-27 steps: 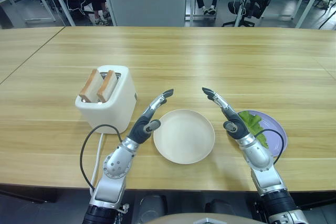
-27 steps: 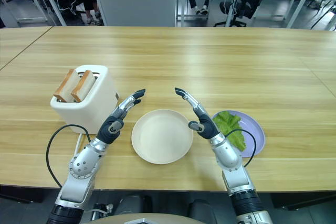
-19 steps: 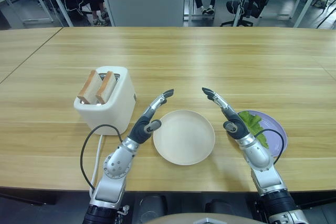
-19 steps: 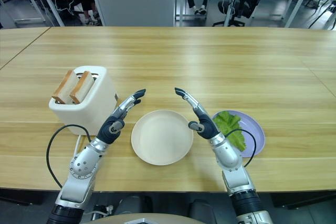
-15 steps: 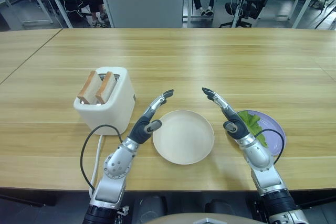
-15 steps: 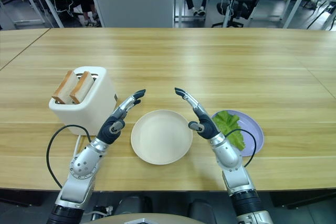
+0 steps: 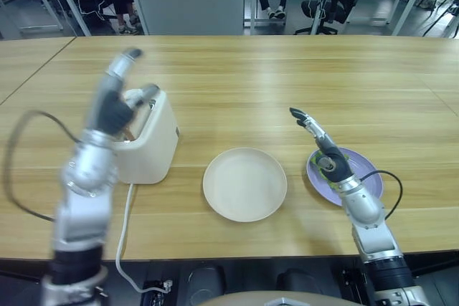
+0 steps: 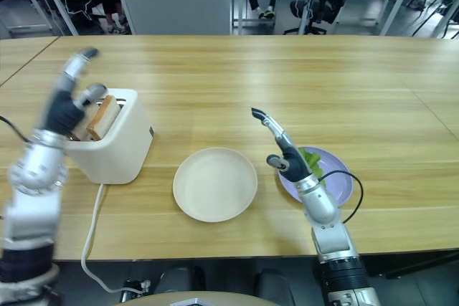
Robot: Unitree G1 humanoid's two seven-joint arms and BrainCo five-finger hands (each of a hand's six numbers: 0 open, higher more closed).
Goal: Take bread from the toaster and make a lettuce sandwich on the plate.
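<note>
Cream plate [image 7: 244,184]: sitting bare at the centre of the frame, so the sandwich is not yet begun.
Toaster [image 7: 150,148]: standing at the left of the frame on the wooden table [image 7: 287,84], its cord [image 7: 125,227] trailing toward the lower edge.
Bread [image 8: 104,116]: sticking up out of the toaster's top, not yet taken out.
Left hand [image 7: 115,102]: swinging quickly toward the toaster, still well above it, fingers spread wide, holding nothing.
Lettuce [image 8: 310,157]: lying on the purple plate [image 8: 337,188], right of centre.
Right hand [image 7: 328,161]: hanging over the purple plate, fingers stretched out, gripping nothing.
Progress: judging by this, every step is waiting: pulling the bread, laying it on the cream plate, adding lettuce, closing the sandwich.
</note>
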